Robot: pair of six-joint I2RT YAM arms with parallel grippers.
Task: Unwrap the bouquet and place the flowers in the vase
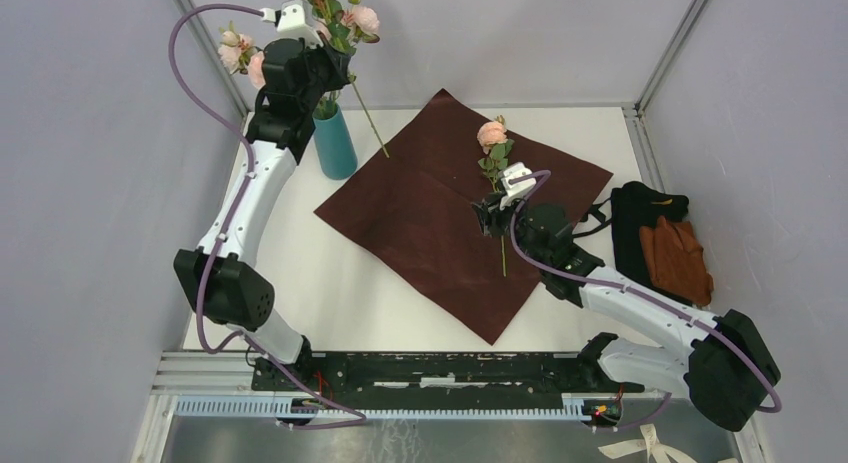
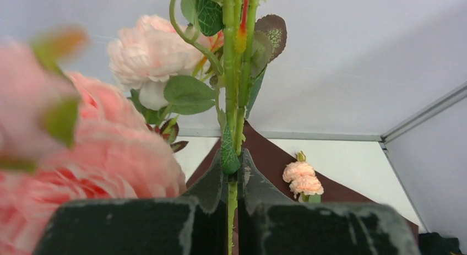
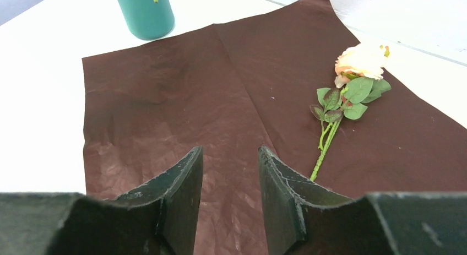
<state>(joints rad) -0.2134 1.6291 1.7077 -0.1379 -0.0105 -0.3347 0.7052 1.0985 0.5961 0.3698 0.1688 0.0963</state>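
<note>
The bouquet is undone: its maroon wrapping paper [image 1: 430,218] lies spread flat on the table. High at the back left, my left gripper [image 1: 335,80] is shut on green stems [image 2: 232,101] of pink flowers [image 1: 345,18], held upright over the teal vase [image 1: 335,143]. Pink blooms [image 2: 154,51] crowd the left wrist view. One peach rose [image 1: 491,135] lies on the paper, its stem [image 3: 327,145] running toward me. My right gripper [image 1: 492,217] hovers open over the paper just left of that stem, with nothing between its fingers [image 3: 184,183]. In the right wrist view the vase [image 3: 144,12] stands beyond the paper [image 3: 165,101].
A black-and-orange cloth pile [image 1: 665,245] lies at the right edge of the table. A loose stem [image 1: 370,123] slants from the held bunch down beside the vase. Grey walls and a metal frame [image 1: 655,58] enclose the table.
</note>
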